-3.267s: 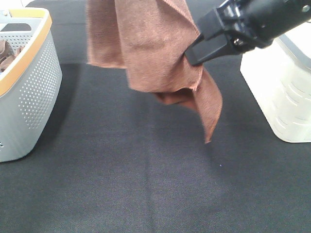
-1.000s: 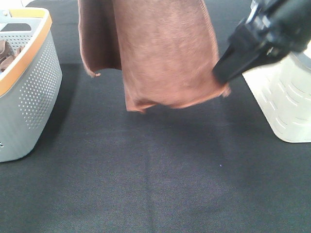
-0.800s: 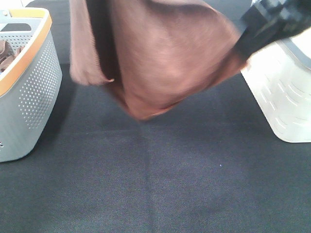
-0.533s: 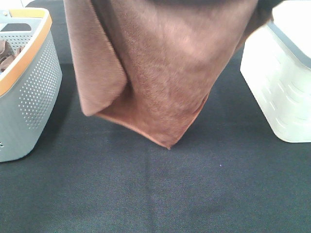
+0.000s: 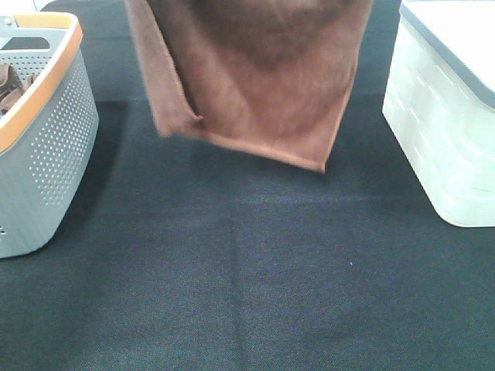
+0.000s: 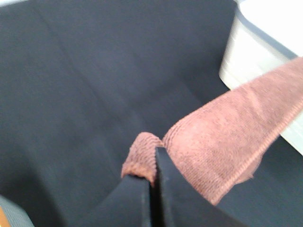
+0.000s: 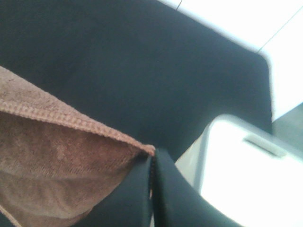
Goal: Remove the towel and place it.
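Exterior high: a basket [image 5: 54, 147] sits at the left edge. The towel [image 5: 255, 85] hangs spread at upper centre, clear of the surface [image 5: 247, 294], and a bin [image 5: 441, 131] stands at right. The left hand [image 6: 155, 160] and right hand [image 7: 152, 164] each pinch a top corner, clamped tight. Both grips look shallow, so pulling apart could slip a corner free.

exterior: high, looking down on table [image 5: 247, 294] | wrists: close behind left tool [image 6: 155, 152], right tool [image 7: 152, 160] (all share towel [image 5: 263, 85])
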Tool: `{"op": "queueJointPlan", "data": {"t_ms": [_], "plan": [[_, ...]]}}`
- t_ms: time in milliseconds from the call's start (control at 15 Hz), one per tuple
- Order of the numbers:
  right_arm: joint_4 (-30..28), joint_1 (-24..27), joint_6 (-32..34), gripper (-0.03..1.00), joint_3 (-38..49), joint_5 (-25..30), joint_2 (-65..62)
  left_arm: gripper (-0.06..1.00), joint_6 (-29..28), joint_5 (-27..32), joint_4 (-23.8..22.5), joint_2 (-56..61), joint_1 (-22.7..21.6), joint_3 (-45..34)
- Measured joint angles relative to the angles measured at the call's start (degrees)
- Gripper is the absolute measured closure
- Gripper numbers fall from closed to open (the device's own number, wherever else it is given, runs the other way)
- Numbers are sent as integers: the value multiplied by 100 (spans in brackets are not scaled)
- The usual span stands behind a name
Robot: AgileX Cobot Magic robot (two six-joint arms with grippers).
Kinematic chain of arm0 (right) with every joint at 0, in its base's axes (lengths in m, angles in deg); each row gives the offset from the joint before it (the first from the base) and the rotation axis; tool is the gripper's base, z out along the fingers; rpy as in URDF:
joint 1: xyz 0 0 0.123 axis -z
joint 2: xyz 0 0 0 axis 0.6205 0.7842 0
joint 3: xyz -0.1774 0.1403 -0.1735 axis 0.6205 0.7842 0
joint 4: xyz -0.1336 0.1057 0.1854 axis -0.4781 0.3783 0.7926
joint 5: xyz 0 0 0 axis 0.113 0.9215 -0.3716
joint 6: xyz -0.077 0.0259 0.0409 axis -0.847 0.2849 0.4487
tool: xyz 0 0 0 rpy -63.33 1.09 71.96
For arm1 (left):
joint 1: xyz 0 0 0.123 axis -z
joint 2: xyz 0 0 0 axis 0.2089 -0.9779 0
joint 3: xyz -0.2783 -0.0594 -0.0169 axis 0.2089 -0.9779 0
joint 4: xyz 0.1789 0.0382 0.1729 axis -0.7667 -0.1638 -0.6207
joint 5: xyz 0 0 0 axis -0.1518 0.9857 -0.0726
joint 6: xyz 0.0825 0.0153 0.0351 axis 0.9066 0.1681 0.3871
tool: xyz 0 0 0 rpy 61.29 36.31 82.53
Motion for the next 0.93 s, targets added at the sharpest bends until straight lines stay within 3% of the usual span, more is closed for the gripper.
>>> {"op": "queueJointPlan", "data": {"t_ms": [133, 333, 467, 533, 600, 733, 933], "plan": [[-951, 92, 699, 97, -11, -779, 390, 94, 0, -991, -286, -338, 0, 0], [-1856, 710, 2269, 97, -11, -2223, 997, 94, 0, -2532, -762, -1037, 0, 0], [-2103, 1106, 2922, 97, -11, -3231, 1473, 94, 0, -3770, -928, -1713, 0, 0], [-2103, 1112, 3008, 97, -11, -3197, 1616, 94, 0, -3839, -934, -1919, 0, 0], [-2045, 1049, 3025, 97, -11, -3002, 1696, 94, 0, -3644, -940, -2040, 0, 0], [-1748, 871, 2934, 97, 74, -2389, 1707, 94, 0, -2578, -957, -2103, 0, 0], [-544, 539, 1696, 97, 258, -1249, 1702, 94, 0, -773, -968, -2103, 0, 0]]}}
